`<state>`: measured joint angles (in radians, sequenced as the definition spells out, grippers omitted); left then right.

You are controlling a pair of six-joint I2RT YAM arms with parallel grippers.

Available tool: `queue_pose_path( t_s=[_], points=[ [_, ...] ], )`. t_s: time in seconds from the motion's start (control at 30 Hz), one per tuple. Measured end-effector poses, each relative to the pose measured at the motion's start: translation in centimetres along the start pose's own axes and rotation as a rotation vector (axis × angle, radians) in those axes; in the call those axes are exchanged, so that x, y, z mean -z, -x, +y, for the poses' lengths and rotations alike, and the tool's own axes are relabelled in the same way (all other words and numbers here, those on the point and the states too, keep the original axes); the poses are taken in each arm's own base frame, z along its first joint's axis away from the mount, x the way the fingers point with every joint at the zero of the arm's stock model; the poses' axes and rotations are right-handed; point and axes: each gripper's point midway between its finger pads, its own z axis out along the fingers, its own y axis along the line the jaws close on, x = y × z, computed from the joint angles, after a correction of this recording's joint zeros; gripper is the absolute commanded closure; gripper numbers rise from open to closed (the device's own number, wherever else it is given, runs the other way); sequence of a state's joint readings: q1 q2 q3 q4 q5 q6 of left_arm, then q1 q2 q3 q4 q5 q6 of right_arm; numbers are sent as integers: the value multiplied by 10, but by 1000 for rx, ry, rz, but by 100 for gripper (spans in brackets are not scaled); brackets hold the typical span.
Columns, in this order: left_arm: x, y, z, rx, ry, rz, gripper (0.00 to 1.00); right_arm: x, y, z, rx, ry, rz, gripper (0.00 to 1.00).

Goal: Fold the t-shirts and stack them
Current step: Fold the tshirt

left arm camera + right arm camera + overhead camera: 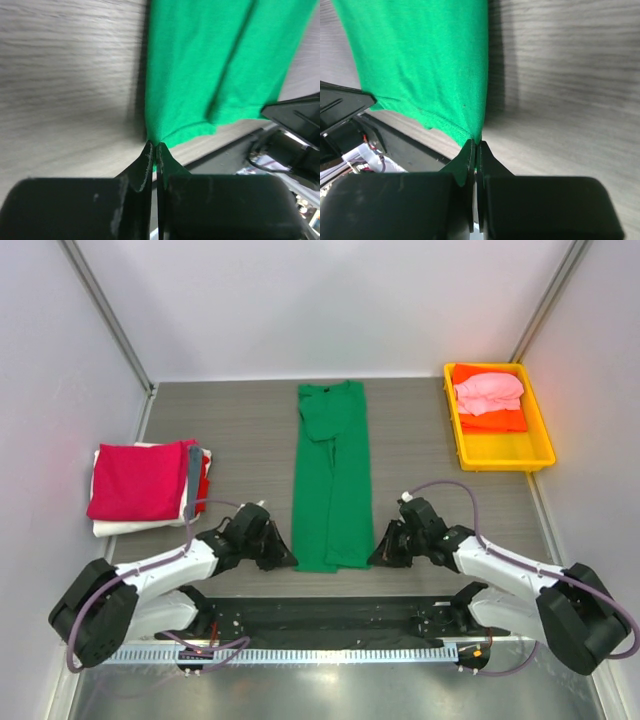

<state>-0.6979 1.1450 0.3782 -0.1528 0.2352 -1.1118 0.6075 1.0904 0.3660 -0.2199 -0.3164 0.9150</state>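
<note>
**Two claws clamped on the green hem, crosswise fold up next**

From the top camera, the green t-shirt (330,480) lies mid-tabletop (240,430) as a long narrow strip. Its sleeves are turned in, the collar points to 12 o'clock and the hem to 6. The left claw (283,558) sits at the hem's 7 o'clock corner and the right claw (380,556) at its 5 o'clock corner. A folded stack (140,485), crimson on top, rests at 9 o'clock. The yellow tray (540,455) at 2 o'clock holds a pink shirt (488,392) on an orange shirt (495,422).

At the left wrist, the left claw (154,150) has its jaws pressed together, with the green corner nipped between the tips.

At the right wrist, the right claw (475,147) is likewise squeezed tight on the opposite corner, which rises slightly into the tips.

The lengthwise folding looks finished, so the crosswise fold appears to be the step in hand. It likely calls for both arms to lift evenly and carry the hem toward 12 o'clock. They would then lay it over the collar end, keeping the strip square. Each pinch holds only the very edge, so a slip is possible.
</note>
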Motion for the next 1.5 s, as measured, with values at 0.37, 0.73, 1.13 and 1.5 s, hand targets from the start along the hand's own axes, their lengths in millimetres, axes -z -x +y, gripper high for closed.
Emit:
queue_pose_path(
  t_s=[0.37, 0.73, 1.13, 1.5],
  points=[
    [21, 35, -43, 86, -120, -68, 100, 23, 30, 38, 46, 38, -45, 99],
    [16, 183, -115, 121, -166, -232, 100, 25, 195, 86, 63, 47, -209, 99],
    [-46, 289, -107, 164, -75, -285, 100, -30, 309, 64, 2, 2, -216, 99],
    [-58, 313, -105, 178, -73, -291, 100, -47, 336, 68, 3, 33, -215, 94]
  ],
)
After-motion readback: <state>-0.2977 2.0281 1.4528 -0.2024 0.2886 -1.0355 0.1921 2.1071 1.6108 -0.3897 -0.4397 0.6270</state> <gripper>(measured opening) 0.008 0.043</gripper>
